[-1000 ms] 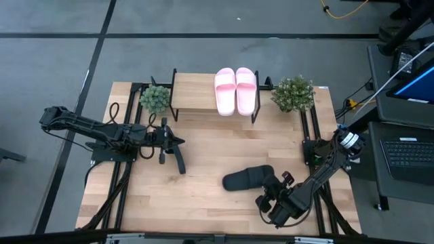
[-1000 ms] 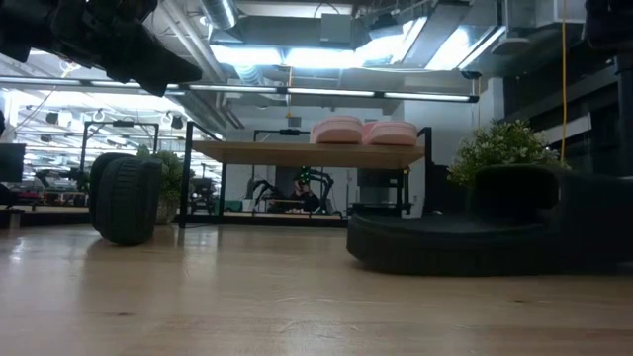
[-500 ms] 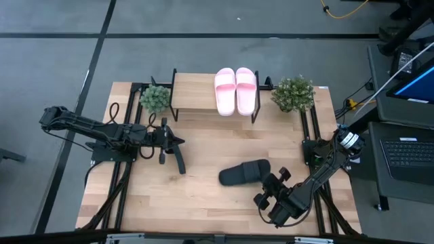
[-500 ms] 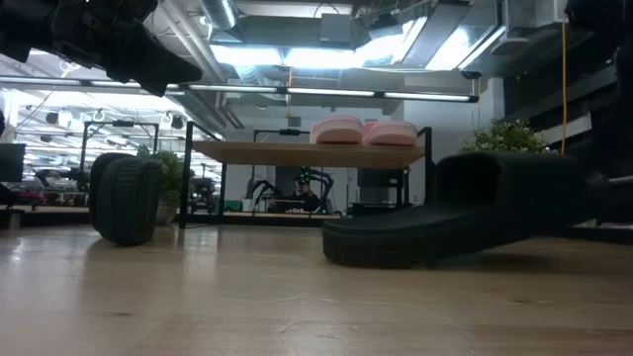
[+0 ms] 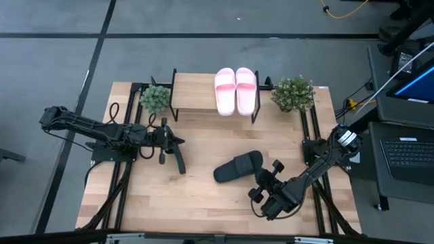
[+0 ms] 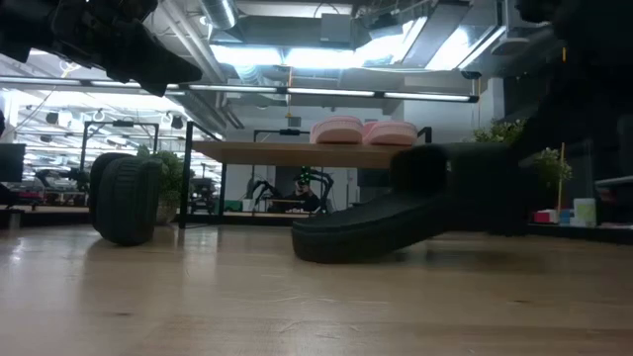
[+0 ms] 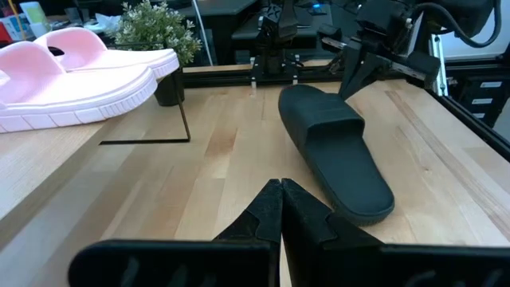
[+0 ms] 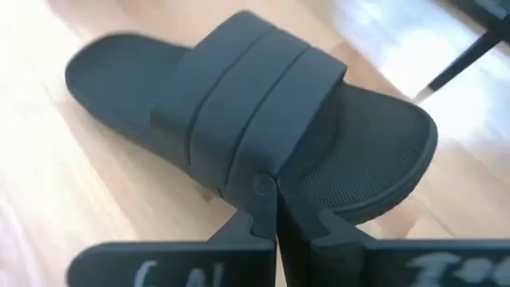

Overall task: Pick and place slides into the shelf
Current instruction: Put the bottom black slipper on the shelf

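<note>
shelf (image 5: 196,99): 2 pink slides (image 5: 236,90) on top | in front of shelf: 2 black slides; 1 (image 5: 237,167) pinched by right gripper (image 5: 261,181)

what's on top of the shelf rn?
Two pink slides lie side by side on the right part of the shelf top; the left part is bare plank. The space under the plank is hidden from above; the low view shows nothing stored there.
</note>
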Robot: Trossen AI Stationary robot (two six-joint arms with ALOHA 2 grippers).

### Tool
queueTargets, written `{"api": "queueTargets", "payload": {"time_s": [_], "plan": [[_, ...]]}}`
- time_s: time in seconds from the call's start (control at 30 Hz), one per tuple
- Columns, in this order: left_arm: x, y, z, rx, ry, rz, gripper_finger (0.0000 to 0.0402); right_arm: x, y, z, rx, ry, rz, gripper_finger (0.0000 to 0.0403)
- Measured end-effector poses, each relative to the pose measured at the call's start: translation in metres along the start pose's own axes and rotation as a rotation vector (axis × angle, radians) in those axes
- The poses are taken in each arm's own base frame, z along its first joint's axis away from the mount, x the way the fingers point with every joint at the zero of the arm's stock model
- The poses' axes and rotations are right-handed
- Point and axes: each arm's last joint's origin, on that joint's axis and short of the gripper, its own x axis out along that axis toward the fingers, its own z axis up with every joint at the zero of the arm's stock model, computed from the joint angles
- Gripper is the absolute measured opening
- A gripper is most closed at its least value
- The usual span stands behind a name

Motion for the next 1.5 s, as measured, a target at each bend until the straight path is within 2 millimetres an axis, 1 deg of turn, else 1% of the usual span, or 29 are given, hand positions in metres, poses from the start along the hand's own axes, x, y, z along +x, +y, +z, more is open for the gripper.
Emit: {"api": "queueTargets", "payload": {"time_s": [0.13, 0.37, 0.57, 0.83, 0.9, 1.07, 1.2, 1.3, 1.4, 1.5], "plan": [[0.0, 0.0, 0.0, 0.007, 0.0, 0.0, 0.0, -0.005, 0.0, 0.006, 0.042, -0.032, 0.032, 0.0], [0.0, 0.0, 0.0, 0.007, -0.001, 0.0, 0.0, -0.024, -0.009, 0.021, 0.091, -0.129, 0.082, 0.0], [0.0, 0.0, 0.0, 0.007, -0.001, 0.0, 0.0, -0.028, -0.011, 0.026, 0.08, -0.117, 0.113, 0.0], [0.0, 0.0, 0.0, 0.007, 0.0, 0.0, 0.0, -0.031, -0.005, 0.023, 0.118, 0.11, 0.218, 0.0005], [0.0, 0.0, 0.0, 0.007, 0.0, 0.0, 0.0, -0.03, -0.003, 0.024, 0.142, 0.136, 0.241, 0.0006], [0.0, 0.0, 0.0, 0.007, 0.0, 0.0, 0.0, -0.029, -0.001, 0.026, 0.236, 0.145, 0.249, 0.0007], [0.0, 0.0, 0.0, 0.006, 0.0, 0.0, 0.0, -0.031, 0.0, 0.026, 0.275, 0.124, 0.261, 0.0008], [0.0, 0.0, 0.0, 0.007, 0.001, 0.0, 0.0, -0.035, 0.004, 0.021, 0.284, 0.067, 0.268, 0.0009], [0.0, 0.0, 0.0, 0.007, 0.001, 0.0, 0.0, -0.035, 0.006, 0.014, 0.317, 0.069, 0.253, 0.0009], [0.0, 0.0, 0.0, 0.008, 0.005, 0.0, 0.0, -0.032, 0.01, 0.004, 0.333, 0.073, 0.229, 0.0009]]}}
